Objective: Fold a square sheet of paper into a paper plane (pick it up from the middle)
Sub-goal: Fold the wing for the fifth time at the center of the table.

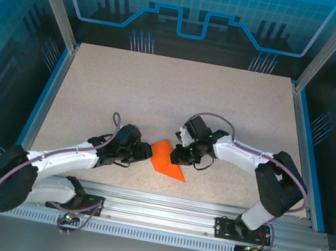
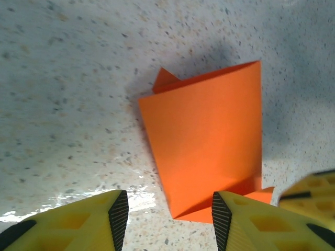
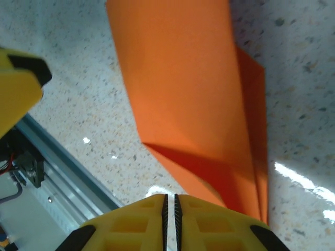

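**Desk:** Where is the orange paper [image 1: 161, 157] from your seat?

**Me:** I see it lying on the worktop [image 1: 161, 92], close to the near edge and about midway between the left and right edges. It is folded into layers. In the top view one pointed end aims toward the near right corner. Both arms reach in from either side, and their tips meet at the paper.

**Desk:** What about the left gripper [image 1: 148, 153]?

**Me:** On the left wrist camera I have the left gripper [image 2: 168, 219] with its yellow fingers [image 2: 94, 219] well apart. The paper [image 2: 209, 141] lies just ahead of them, and its lower corner sits in the gap. The right-hand pad is at the paper's edge, but I see nothing clamped.

**Desk:** And the right gripper [image 1: 176, 157]?

**Me:** On its own camera the right gripper [image 3: 169, 219] has its pads pressed almost together, with only a thin dark slit between them. The paper [image 3: 178, 89] starts just beyond the fingertips, and a darker shaded band shows under the upper layer. Its narrow end runs down past the right-hand finger. I cannot tell whether any edge is pinched in that slit. A metal rail [image 3: 57, 172] along the worktop's near edge shows at the lower left there.
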